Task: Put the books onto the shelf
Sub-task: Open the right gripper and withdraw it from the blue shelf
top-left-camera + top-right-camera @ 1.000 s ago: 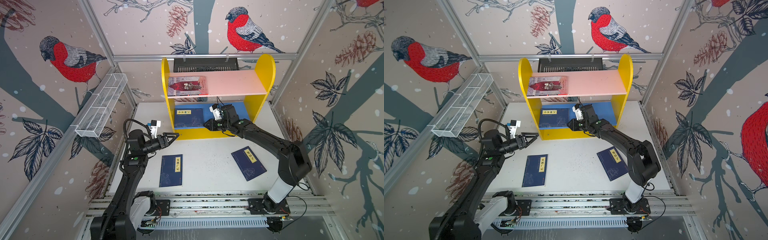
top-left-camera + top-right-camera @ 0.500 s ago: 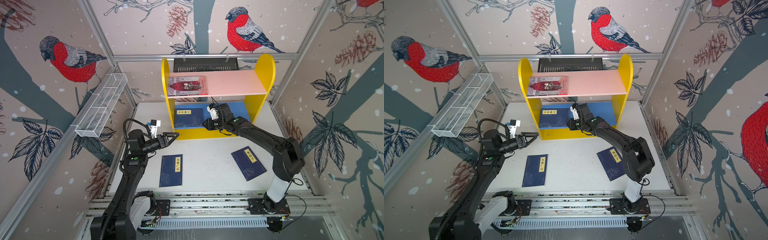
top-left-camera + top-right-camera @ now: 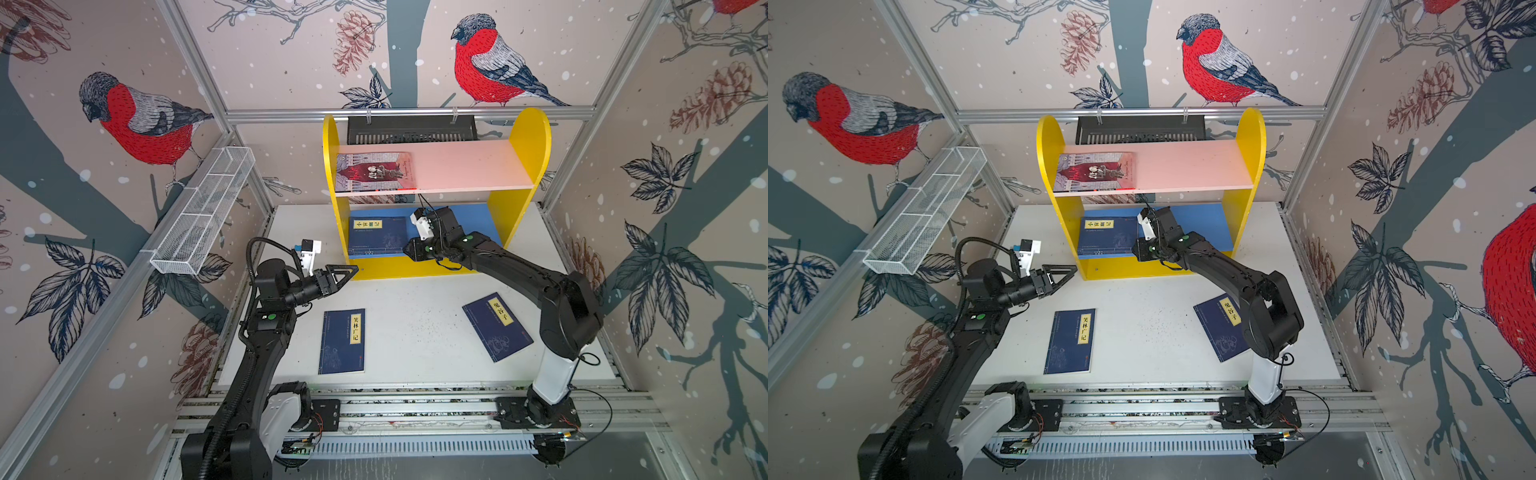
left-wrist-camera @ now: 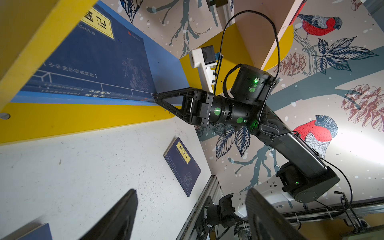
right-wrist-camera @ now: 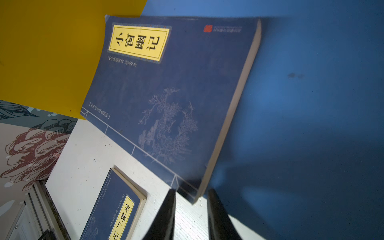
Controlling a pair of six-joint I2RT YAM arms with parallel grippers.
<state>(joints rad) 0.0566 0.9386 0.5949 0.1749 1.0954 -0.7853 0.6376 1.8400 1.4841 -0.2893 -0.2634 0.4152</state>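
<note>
The shelf [image 3: 519,137] [image 3: 1252,133] stands at the back of the table. A grey-lilac book [image 3: 376,172] [image 3: 1094,172] lies on its pink upper board. A navy book [image 3: 376,235] [image 3: 1106,235] [image 4: 99,54] [image 5: 166,93] lies on the blue lower board; two spines show at its front edge in the left wrist view. My right gripper [image 3: 407,250] [image 3: 1136,251] [image 4: 156,98] [image 5: 191,192] is at that book's front right corner, jaws narrowly open, clamping nothing. My left gripper [image 3: 353,270] [image 3: 1073,270] [image 4: 191,191] hovers open and empty. Two navy books [image 3: 343,340] [image 3: 496,326] lie on the table.
A white wire basket [image 3: 203,212] hangs on the left wall. A black slotted tray [image 3: 411,129] hangs behind the shelf. The arms' rail [image 3: 395,411] runs along the table's front edge. The shelf's yellow side panels bound the lower board on both sides.
My right gripper has slid a little to the left along the lower board, up to the navy book's corner. The left arm has not moved.
</note>
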